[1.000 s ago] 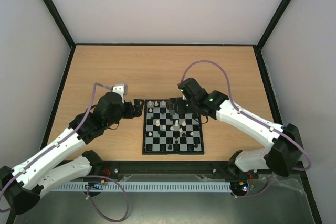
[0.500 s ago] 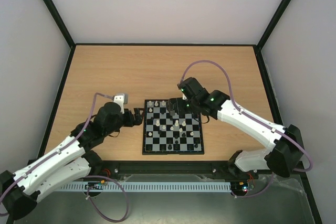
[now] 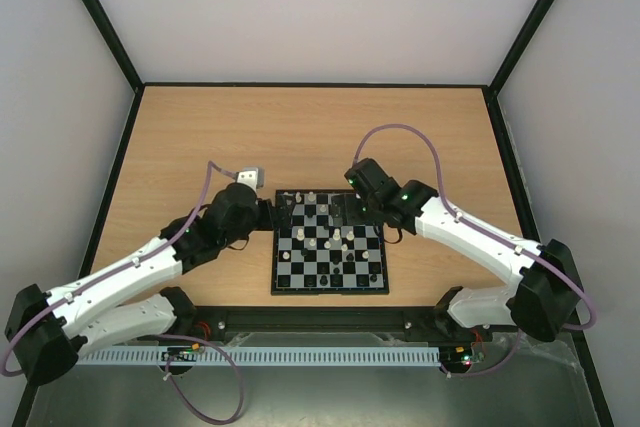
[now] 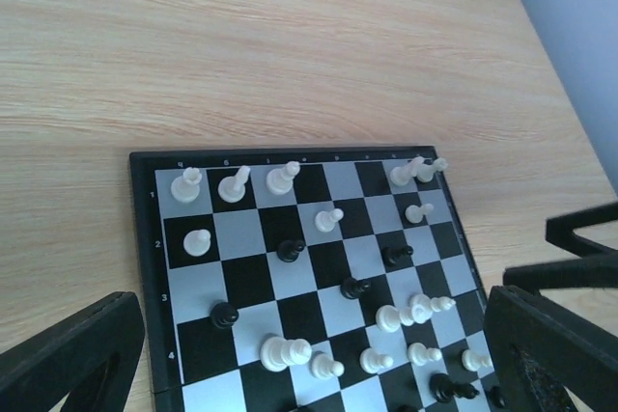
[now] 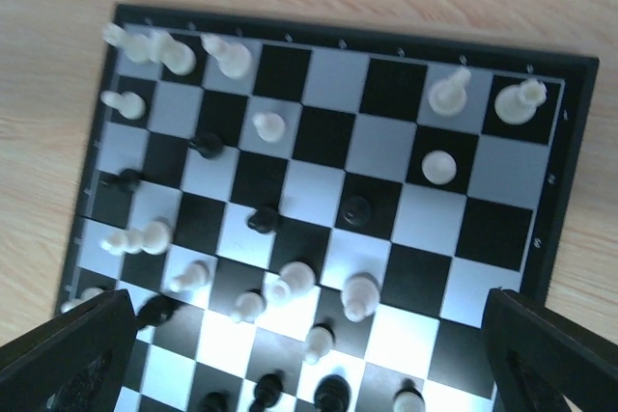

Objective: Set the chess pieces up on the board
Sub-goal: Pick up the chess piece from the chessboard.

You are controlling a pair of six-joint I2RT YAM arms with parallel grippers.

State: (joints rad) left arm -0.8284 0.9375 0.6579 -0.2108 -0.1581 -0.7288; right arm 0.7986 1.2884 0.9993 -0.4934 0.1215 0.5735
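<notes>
You've barely started. The chessboard (image 3: pixel 329 243) sits centre frame with a few white chess pieces (image 4: pixel 232 183) along its upper edge and the rest scattered mid-board. Left gripper (image 3: pixel 266 209) and right gripper (image 3: pixel 350 203) both gape wide, holding nothing.

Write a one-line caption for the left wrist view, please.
Open left gripper above the board, cream and black chess pieces scattered across it.

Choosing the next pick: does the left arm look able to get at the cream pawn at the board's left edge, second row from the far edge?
Likely yes: the left gripper hangs open at that corner of the board, no arm between it and the cream pawn; the right gripper is aside.
</notes>
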